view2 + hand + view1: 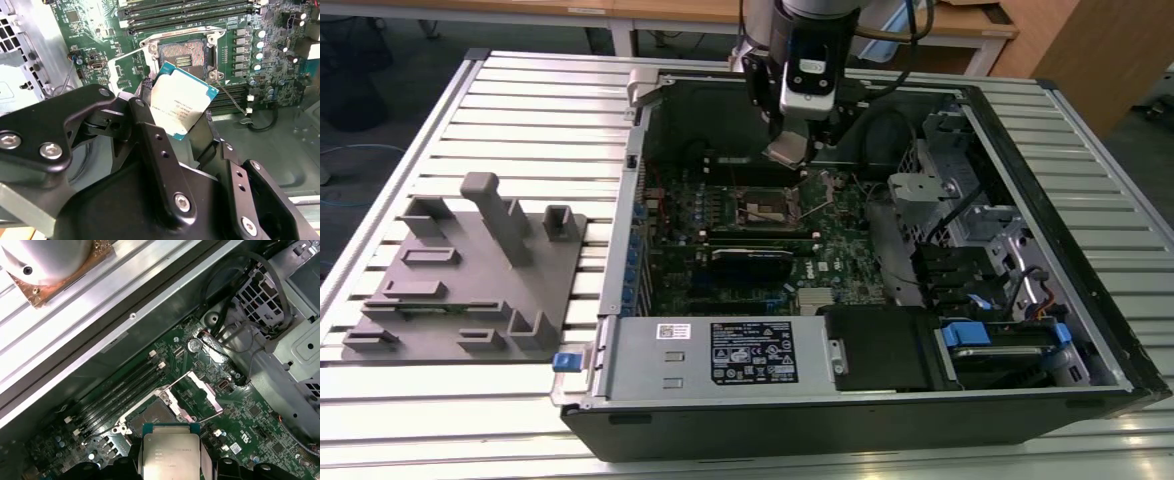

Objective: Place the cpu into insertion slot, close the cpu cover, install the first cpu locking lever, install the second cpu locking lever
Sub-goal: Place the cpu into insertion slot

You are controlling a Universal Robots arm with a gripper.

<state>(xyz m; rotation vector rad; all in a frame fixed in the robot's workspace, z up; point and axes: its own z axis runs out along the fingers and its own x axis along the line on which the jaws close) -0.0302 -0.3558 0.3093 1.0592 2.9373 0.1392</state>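
Slatted metal table (520,110) sits centre stage, evenly lit. Just beyond its far edge stand pale wooden desks (680,12). Off its far corner at the exterior view's right, there's a wooden cabinet (1094,50). Dark floor (454,40) lies past the table's other far corner.

Print on the cpu (182,107) unreadable

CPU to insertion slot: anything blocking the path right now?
Nothing visible stands in the way. The gripper holds the cpu above the board, clear of the insertion slot. The cpu cover is swung open to one side, so the slot's dark centre lies bare.
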